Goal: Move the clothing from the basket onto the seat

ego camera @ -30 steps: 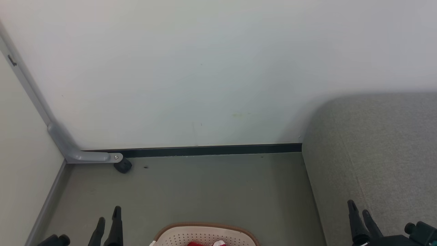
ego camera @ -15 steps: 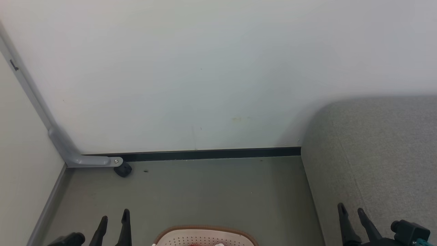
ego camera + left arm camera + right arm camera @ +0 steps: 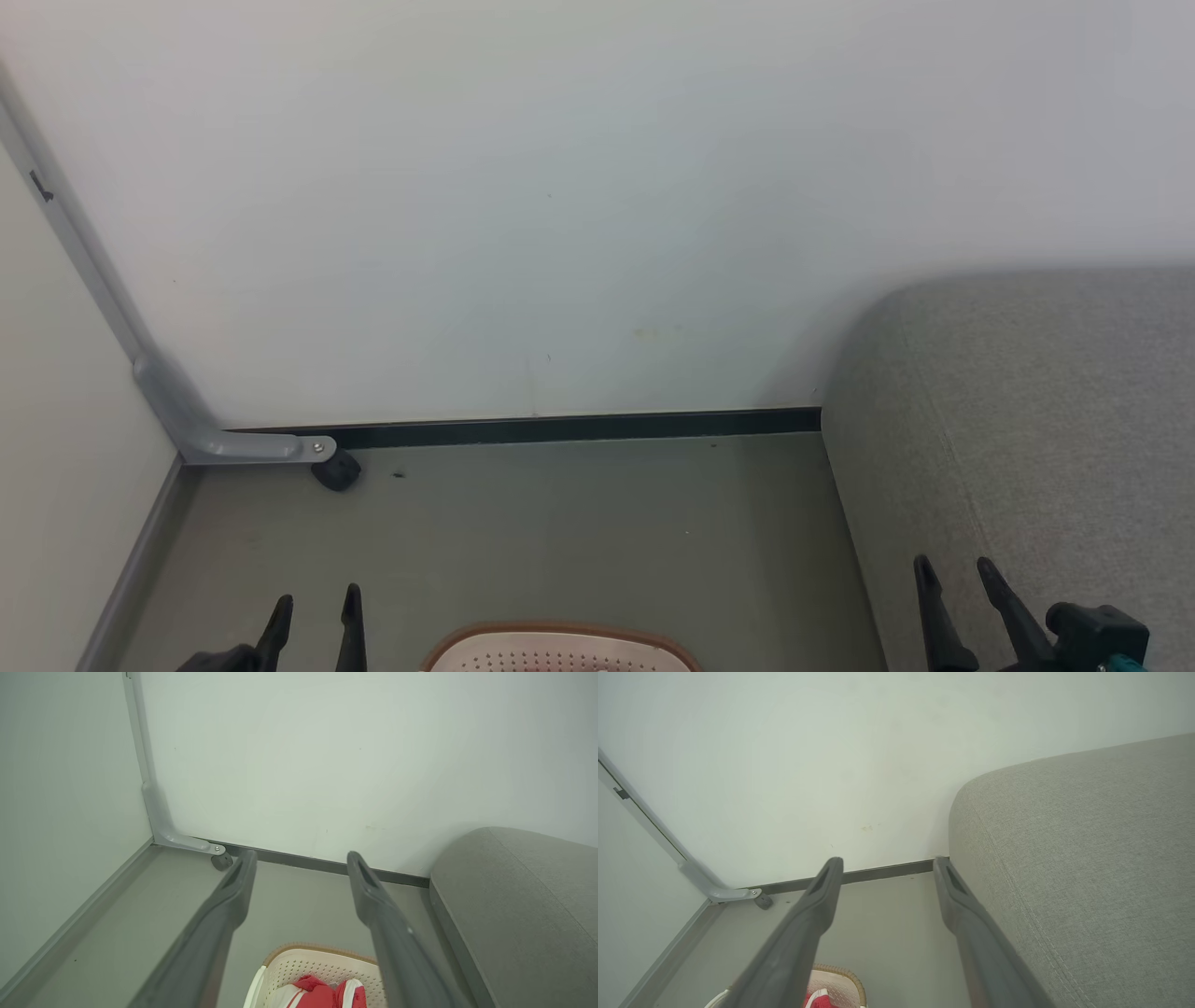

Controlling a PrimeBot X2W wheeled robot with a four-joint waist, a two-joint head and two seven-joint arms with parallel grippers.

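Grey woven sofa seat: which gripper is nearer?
Right. The right gripper hovers over the grey woven seat's edge; the left gripper is to the left of the cream perforated basket, over the floor.

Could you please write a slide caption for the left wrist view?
Open left tool frames a cream laundry basket holding red-and-white clothing, grey sofa seat at right.

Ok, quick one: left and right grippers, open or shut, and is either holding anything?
The left gripper is open, holding nothing.
The right gripper is open, holding nothing.
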